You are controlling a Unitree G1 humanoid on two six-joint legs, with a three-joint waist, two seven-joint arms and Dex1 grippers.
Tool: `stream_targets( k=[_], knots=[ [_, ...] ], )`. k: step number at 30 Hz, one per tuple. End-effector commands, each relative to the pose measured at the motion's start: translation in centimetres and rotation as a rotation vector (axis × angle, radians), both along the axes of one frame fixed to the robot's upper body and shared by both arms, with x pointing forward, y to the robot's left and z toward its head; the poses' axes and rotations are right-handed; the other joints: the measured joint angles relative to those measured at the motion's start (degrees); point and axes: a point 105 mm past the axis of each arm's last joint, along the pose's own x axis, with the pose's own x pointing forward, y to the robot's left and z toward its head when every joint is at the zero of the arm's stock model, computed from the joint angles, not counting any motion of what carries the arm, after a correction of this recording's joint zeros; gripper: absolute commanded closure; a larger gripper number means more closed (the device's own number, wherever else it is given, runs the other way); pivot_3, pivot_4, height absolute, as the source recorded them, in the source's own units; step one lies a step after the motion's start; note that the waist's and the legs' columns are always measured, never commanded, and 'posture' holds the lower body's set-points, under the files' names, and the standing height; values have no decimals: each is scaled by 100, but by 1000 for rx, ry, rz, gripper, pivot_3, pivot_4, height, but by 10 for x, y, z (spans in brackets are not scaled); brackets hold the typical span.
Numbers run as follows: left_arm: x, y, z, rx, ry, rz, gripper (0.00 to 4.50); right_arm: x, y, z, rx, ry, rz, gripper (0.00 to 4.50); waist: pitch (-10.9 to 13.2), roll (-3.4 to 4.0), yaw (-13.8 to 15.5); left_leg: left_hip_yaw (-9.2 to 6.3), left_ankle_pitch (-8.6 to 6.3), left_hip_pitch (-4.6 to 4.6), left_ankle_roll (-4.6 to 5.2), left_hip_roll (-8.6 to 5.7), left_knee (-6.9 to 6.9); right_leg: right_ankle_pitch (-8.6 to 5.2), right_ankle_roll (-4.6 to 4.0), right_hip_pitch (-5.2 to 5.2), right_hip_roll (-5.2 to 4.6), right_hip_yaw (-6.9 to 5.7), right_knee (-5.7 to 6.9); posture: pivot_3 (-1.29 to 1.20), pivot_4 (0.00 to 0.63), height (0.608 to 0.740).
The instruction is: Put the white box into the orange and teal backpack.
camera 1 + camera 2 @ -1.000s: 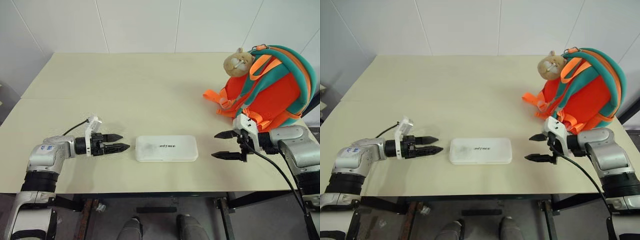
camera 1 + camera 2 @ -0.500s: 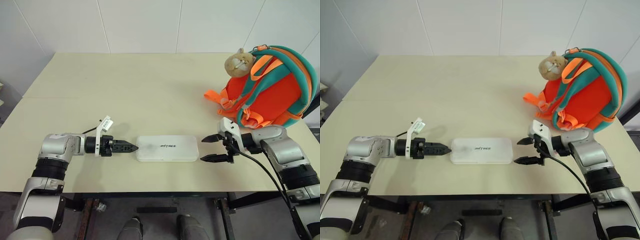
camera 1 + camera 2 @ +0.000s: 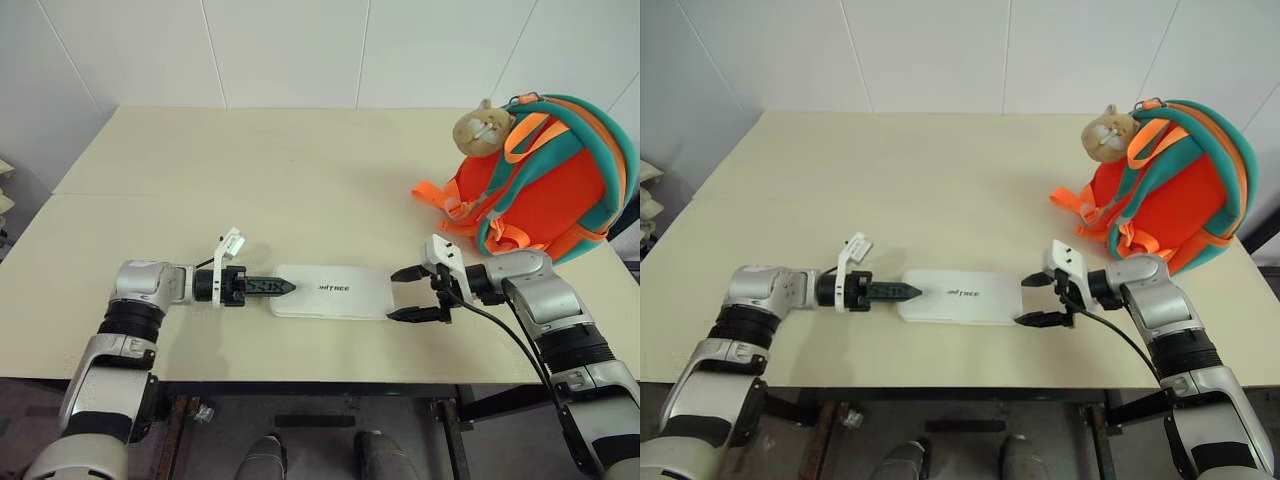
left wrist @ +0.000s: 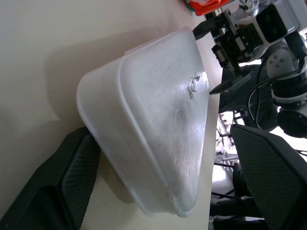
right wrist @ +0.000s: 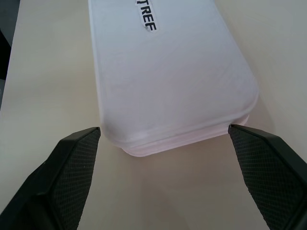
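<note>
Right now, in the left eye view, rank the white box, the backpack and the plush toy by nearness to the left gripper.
1. White box: right at the left gripper, on the table's near side.
2. Plush toy: far right, on the backpack's top.
3. Backpack: far right edge; nearly level with the toy.

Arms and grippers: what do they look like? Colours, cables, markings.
Both arms are silver-grey metal segments with black ribbed joint bands. The left gripper and right gripper each have two black pointed fingers with textured pads and a white bracket at the wrist. A black cable runs along the right arm; a thinner one loops at the left wrist. No readable markings.
</note>
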Motion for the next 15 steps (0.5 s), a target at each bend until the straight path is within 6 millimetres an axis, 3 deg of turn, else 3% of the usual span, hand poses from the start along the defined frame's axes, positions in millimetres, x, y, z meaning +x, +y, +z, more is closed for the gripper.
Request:
stream_targets(
  k=[1, 12, 15],
  knots=[
    [2, -9, -8, -5, 44, -13, 25, -1, 4, 15, 30, -59, 35, 0, 0, 0, -6, 0, 0, 2, 0, 0, 4, 1, 2, 6, 0, -1, -6, 0, 150, 740],
    [0, -23, -11, -27, 87, -91, 25, -2, 0, 12, 33, -85, 5, 0, 0, 0, -6, -5, -6, 1, 6, -2, 7, 6, 9, 17, 0, -3, -15, 0, 150, 740],
    [0, -24, -11, -40, 89, -100, 607, -3, -1, 10, 33, -95, -1, 0, 0, 0, -9, -6, -10, 1, 7, -2, 5, 5, 10, 17, 0, -3, -16, 0, 150, 740]
  ],
)
